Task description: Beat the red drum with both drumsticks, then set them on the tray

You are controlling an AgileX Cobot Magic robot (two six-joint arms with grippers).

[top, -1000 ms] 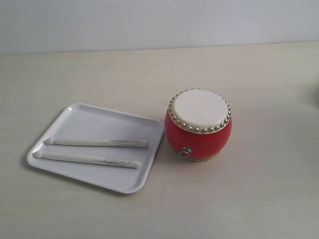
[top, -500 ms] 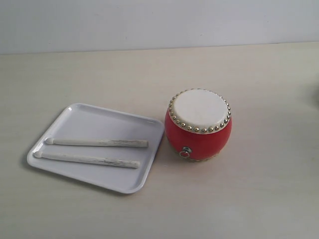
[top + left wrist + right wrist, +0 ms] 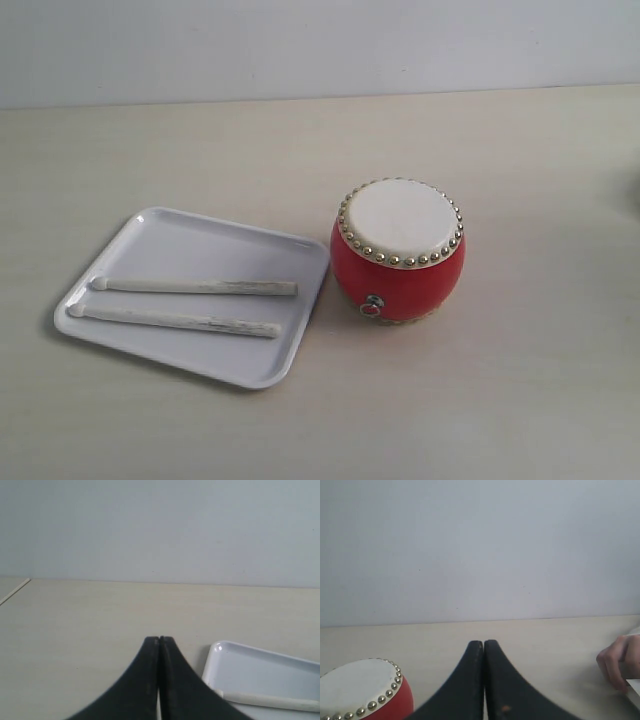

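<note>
Step in hand: by my reading, none in motion; both arms sit back from the things, out of the exterior view. Either the beating has not begun or the job is done, and nothing here tells me which.
Drumsticks: both on the tray (image 3: pixel 200 235), the farther stick (image 3: pixel 195 287) and the nearer stick (image 3: pixel 175 320) lying side by side, close but apart. Their small rounded tips point away from the drum and their thicker ends toward it.
Red drum (image 3: pixel 398 250): upright on the surface (image 3: pixel 500 400), skin side up, just beside the tray's edge. I cannot tell whether it touches the rim.
Left jaws: pressed together with nothing between them, pointing across the surface with a corner of the tray just beside them.
Right jaws: also together and empty, with the drum's studded rim off to one side.
Person's hand (image 3: pixel 618 662): at the edge of the right wrist view, resting on the surface, well clear of the drum.
Next move, if the beating is yet to come: both jaws must part, each arm must come down over its own stick and close on the thicker end. The sticks lie flat and near each other, so each arm's approach needs care not to nudge the other's stick.
</note>
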